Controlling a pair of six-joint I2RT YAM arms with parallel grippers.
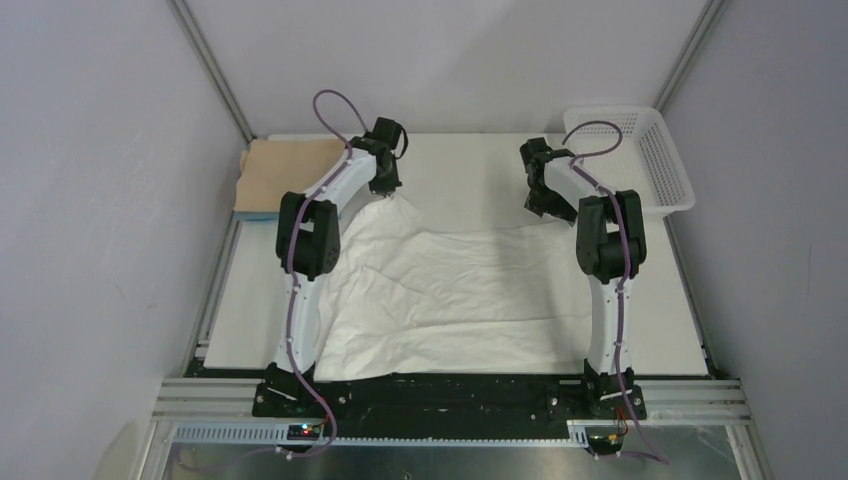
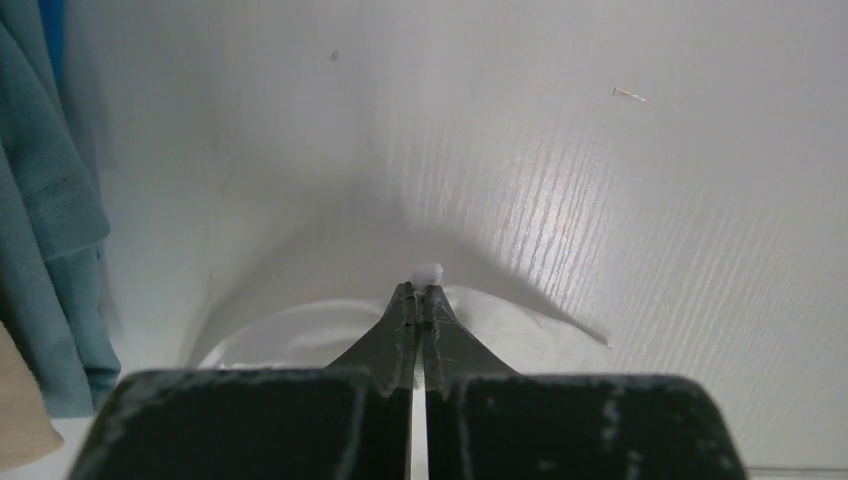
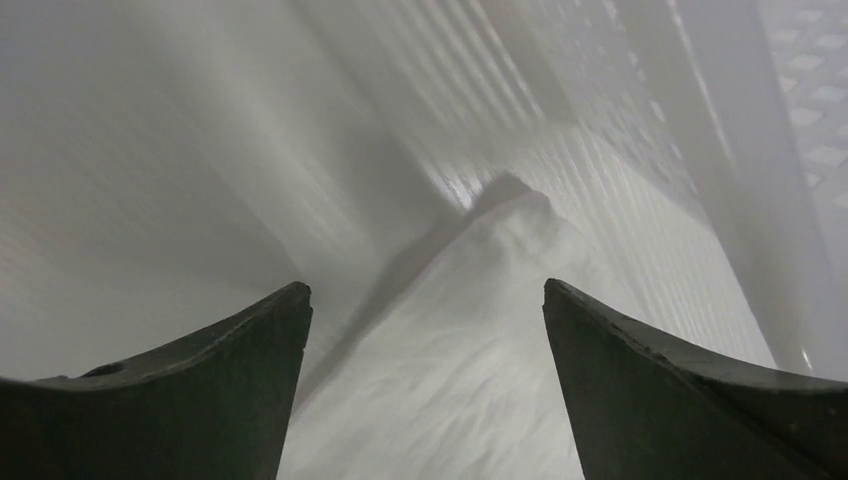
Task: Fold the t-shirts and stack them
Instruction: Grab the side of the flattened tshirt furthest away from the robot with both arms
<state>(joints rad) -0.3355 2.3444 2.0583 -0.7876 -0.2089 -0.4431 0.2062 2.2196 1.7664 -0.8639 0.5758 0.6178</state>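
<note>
The white wrinkly t-shirt (image 1: 450,295) lies spread over the middle of the table. My left gripper (image 1: 385,192) is shut on its far left corner; in the left wrist view a bit of white cloth (image 2: 431,270) pokes out past the closed gripper (image 2: 422,290). My right gripper (image 1: 536,205) stands open over the shirt's far right corner, and the peaked white cloth (image 3: 470,350) lies between and below its spread fingers (image 3: 425,300). A folded tan t-shirt (image 1: 288,168) rests on a light blue one (image 1: 254,213) at the far left.
A white perforated basket (image 1: 668,170) stands at the far right corner, its wall (image 3: 800,110) close to my right gripper. The blue shirt (image 2: 50,230) lies just left of my left gripper. Grey walls enclose the table on three sides.
</note>
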